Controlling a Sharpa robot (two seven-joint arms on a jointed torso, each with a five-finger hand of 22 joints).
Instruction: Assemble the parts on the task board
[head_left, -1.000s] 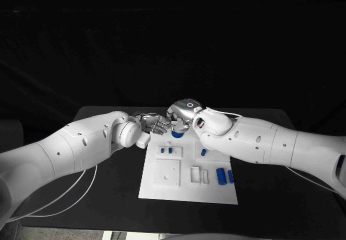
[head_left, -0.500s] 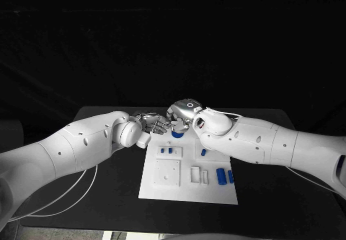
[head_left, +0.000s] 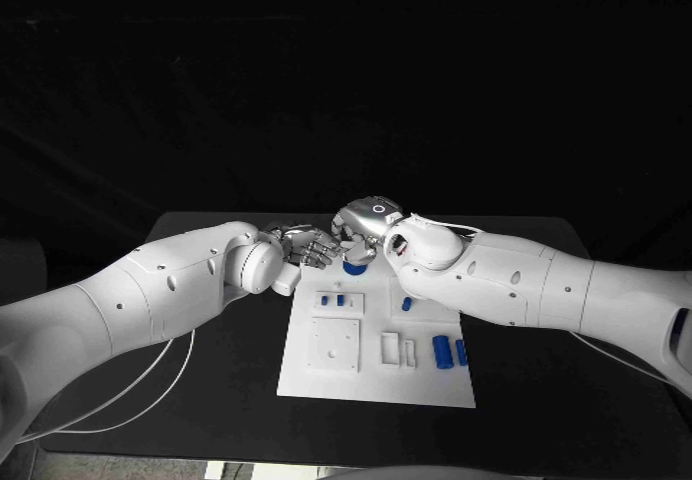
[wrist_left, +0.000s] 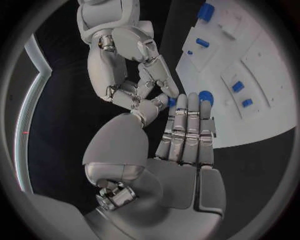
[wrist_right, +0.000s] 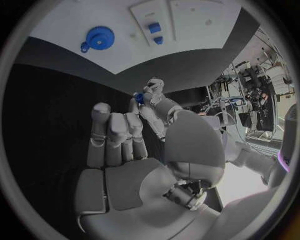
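My left hand (head_left: 306, 247) and right hand (head_left: 364, 232) meet above task board's (head_left: 378, 385) far edge, left fingertips pinching small blue part (wrist_right: 139, 97); right hand's grasp I can't tell.

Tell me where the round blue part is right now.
In the head view the round blue part lies at the far edge of the task board, just below the two hands; the right wrist view shows it lying flat near the board's corner.

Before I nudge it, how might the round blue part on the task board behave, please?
The round blue part looks flat and lies on the task board, so it probably slides rather than tips. It seems small, likely stiff and light.
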